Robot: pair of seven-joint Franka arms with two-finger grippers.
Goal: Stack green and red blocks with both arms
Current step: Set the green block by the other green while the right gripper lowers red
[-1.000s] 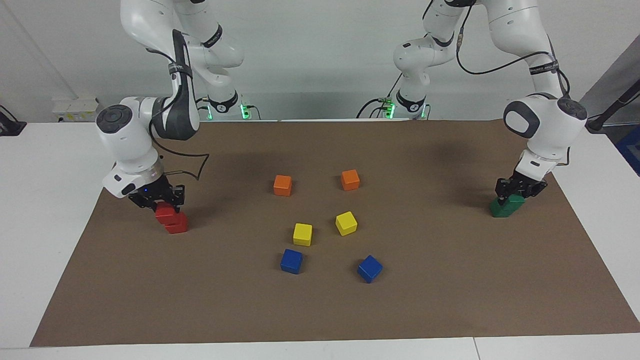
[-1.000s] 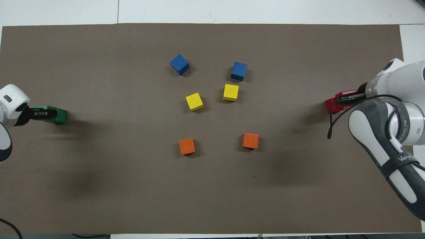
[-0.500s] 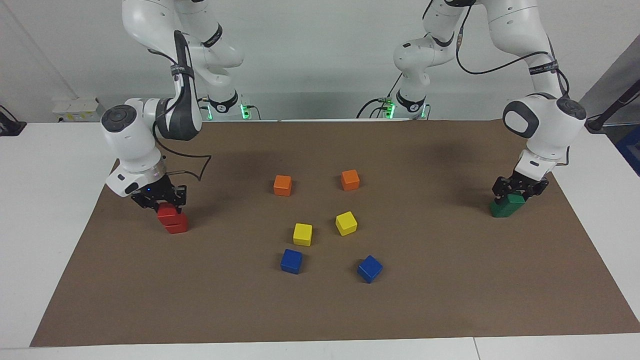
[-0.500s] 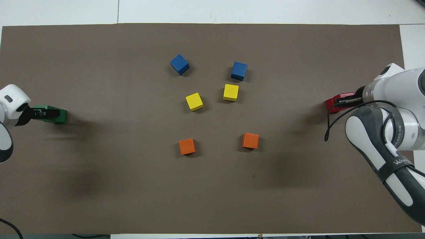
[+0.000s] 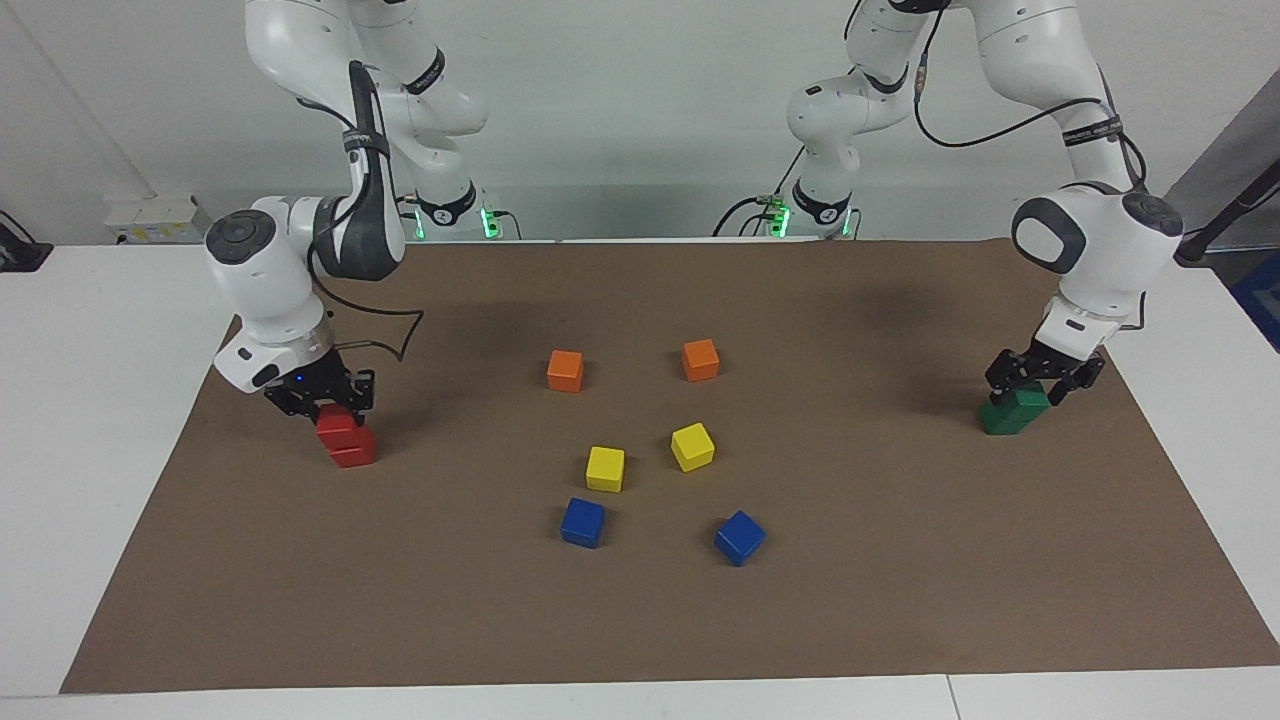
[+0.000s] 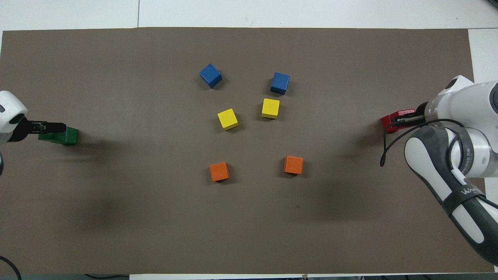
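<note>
1. Rising at its end of the bench point(image 5: 640, 620), the left arm is lifting away from a finished pile, a change from a second ago, when its hand sat lower on its blocks.
2. Right gripper point(image 5: 320, 402) still has its fingers around the top red block point(image 5: 346, 440) at its end.
3. Left gripper point(image 5: 1040, 378) is clearing the green stack point(image 5: 1013, 411), fingers open.
4. Both pairs now appear stacked, so the task is looking essentially done; orange, yellow and blue cubes are sitting untouched mid-bench.
</note>
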